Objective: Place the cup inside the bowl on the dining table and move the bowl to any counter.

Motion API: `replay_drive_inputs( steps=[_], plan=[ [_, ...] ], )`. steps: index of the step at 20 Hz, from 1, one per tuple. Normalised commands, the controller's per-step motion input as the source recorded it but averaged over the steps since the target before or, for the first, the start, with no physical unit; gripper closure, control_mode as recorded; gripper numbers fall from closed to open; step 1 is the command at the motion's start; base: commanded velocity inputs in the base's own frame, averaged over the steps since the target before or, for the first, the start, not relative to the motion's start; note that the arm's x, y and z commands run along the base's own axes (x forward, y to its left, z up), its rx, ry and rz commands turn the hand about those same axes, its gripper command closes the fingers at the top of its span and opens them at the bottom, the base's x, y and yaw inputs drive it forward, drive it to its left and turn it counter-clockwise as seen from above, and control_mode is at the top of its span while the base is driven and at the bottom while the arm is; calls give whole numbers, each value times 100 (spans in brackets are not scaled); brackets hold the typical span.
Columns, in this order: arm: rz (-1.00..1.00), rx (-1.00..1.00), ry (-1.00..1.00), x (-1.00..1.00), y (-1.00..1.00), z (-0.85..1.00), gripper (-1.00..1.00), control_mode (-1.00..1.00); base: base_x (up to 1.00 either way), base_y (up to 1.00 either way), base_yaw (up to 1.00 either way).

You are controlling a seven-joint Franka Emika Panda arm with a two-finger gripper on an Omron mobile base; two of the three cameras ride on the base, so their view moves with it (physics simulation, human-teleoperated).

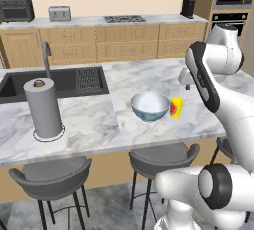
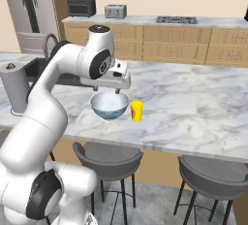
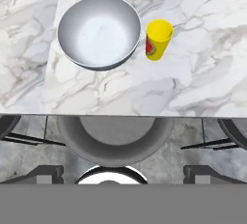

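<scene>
The worktop (image 1: pixel 89 122) is the marble island with the dark sink (image 1: pixel 30 83) at its far left and grey stools (image 3: pixel 115 138) tucked under its near edge. On it, close to that near edge, stand the bowl (image 1: pixel 150 106) and the cup (image 1: pixel 175 107), upright, just beside each other with at most a sliver of marble between them.

In the hand view, the bowl (image 3: pixel 99 31) sits at about 11 o'clock from the picture's centre and the cup (image 3: pixel 157 39) at about 1 o'clock, both in the upper half. The claw (image 3: pixel 123 175) shows at the bottom of that view, its two dark tips spread as wide as they go and holding nothing. So the cup lies ahead of the claw and a little to the 1 o'clock side, well apart from the tips, with the stool and the worktop's edge between.

From the right base view, the hand hangs above the far side of the bowl (image 2: pixel 110 105), and the cup (image 2: pixel 137 111) stands at the bowl's 3 o'clock.

The cup's long axis is vertical, its mouth up and its red patch facing the bowl. I judge the coming move to be a reach forward and down to the cup, closing across its narrow width, then a short carry toward 9 o'clock into the bowl. With one arm, there is no choice of hand.
</scene>
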Motion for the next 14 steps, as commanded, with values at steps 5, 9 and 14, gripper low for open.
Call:
replay_drive_inputs(
  steps=[5,9,14],
  plan=[
    [0,0,5,0,-40,0,-100,-100,0,0,0],
    [-1,0,6,1,-31,0,-100,-100,0,0,0],
    [-7,0,6,18,-15,0,-100,-100,0,0,0]
  ],
)
